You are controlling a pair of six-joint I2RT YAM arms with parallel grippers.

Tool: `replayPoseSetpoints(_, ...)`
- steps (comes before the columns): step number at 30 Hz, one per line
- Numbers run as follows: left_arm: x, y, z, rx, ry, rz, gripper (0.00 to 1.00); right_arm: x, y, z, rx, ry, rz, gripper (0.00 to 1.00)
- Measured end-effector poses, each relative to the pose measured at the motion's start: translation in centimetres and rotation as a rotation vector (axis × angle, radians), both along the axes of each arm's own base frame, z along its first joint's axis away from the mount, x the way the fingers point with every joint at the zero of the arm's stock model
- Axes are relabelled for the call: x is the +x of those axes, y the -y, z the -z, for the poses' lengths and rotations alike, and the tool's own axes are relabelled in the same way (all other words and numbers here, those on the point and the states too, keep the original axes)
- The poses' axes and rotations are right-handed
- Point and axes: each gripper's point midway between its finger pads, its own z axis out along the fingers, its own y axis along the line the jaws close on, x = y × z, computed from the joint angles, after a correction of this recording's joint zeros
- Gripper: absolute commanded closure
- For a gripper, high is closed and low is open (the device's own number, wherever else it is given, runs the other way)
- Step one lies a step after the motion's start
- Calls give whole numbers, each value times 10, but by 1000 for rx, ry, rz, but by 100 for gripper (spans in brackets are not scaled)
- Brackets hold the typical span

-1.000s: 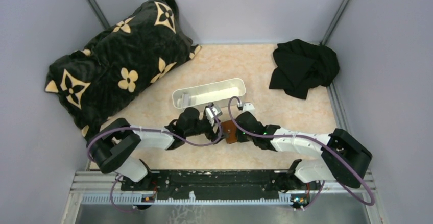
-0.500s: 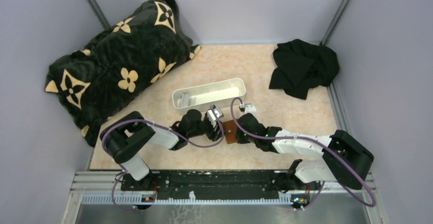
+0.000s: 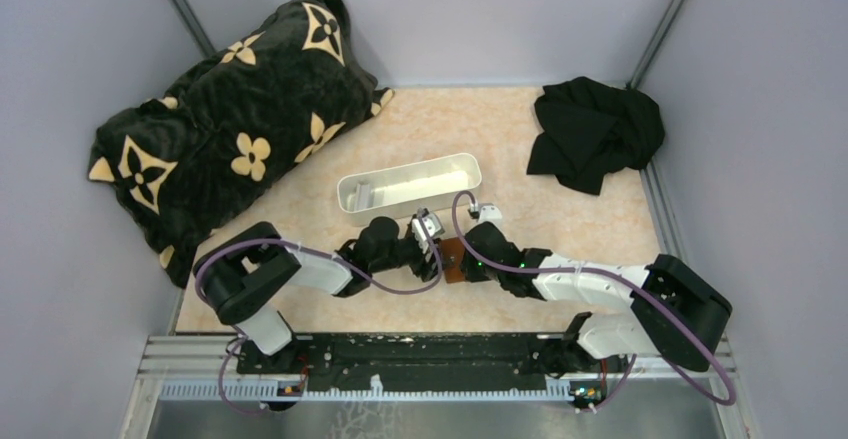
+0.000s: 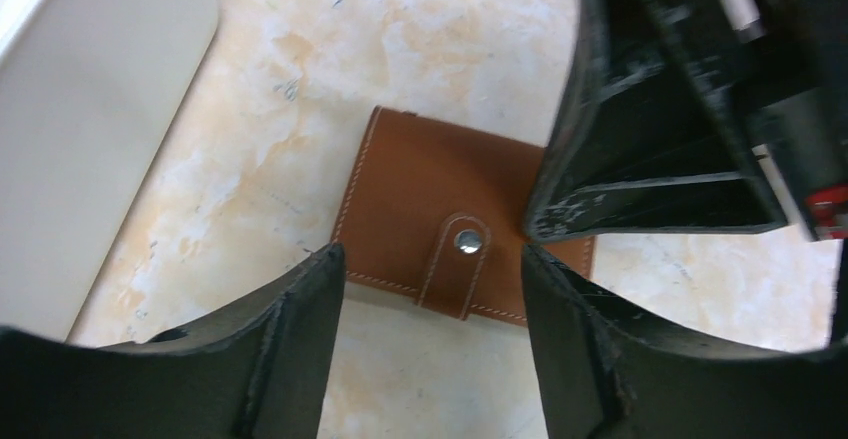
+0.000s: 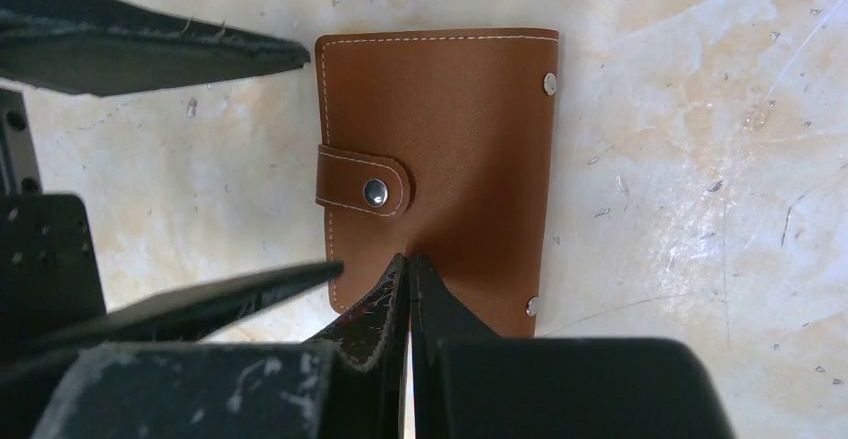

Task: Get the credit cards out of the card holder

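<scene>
The card holder [image 3: 452,259] lies snapped shut on the marble tabletop: brown leather with white stitching and a strap with a metal snap [image 5: 375,192]. The credit cards are hidden inside it. My left gripper [image 4: 430,259] is open just above the table, its two fingers straddling the strap edge of the card holder [image 4: 430,189] without touching it. My right gripper [image 5: 410,259] is shut, with its closed tips pressed down on the card holder [image 5: 450,109] beside the strap. In the top view the left gripper [image 3: 432,246] and the right gripper [image 3: 464,259] meet over it.
A long white tray [image 3: 410,181] stands just behind the grippers, with a small grey thing at its left end; its side shows at the left wrist's edge [image 4: 90,109]. A black patterned pillow [image 3: 230,129] fills the back left. A black cloth [image 3: 595,129] lies back right.
My left gripper has narrowed a little and slid right toward the card holder's strap edge, its arm folding in. The right gripper has stayed shut on top of the holder.
</scene>
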Motion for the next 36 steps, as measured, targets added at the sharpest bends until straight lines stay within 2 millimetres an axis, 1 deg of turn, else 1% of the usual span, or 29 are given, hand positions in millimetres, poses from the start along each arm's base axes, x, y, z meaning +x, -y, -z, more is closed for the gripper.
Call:
replayPoseSetpoints(3,-8,6,-9,-10,20,29,25,0,0,0,8,-2,10,100)
replayPoseSetpoints(5,-10,10,-10,-5,32,44,25,-1,1,0,23,0,18,100)
replayPoseSetpoints(7,-8,15,-7,9,48,56,27,-4,4,-1,33,0,23,100)
replayPoseSetpoints(11,-2,21,5,47,61,59,33,-6,8,-3,36,-3,35,100)
replayPoseSetpoints(13,0,22,12,64,61,57,35,-6,12,-7,38,8,46,100)
replayPoseSetpoints(18,6,25,12,65,77,45,42,-5,25,-28,84,82,88,100)
replayPoseSetpoints(20,7,25,12,64,80,42,47,-3,29,-36,101,110,101,100)
replayPoseSetpoints(22,7,26,12,64,82,43,55,-2,31,-38,100,122,109,100)
replayPoseSetpoints(24,6,27,12,62,84,45,60,-2,33,-33,79,115,110,100)
replayPoseSetpoints(27,6,27,12,60,84,45,78,-4,35,-20,36,85,105,100)
replayPoseSetpoints(31,6,26,12,56,91,39,95,-8,34,-7,7,50,89,100)
replayPoseSetpoints(33,6,26,11,50,94,37,100,-8,31,-4,4,40,76,100)
replayPoseSetpoints(36,4,26,10,43,96,40,100,-8,27,-2,1,33,60,100)
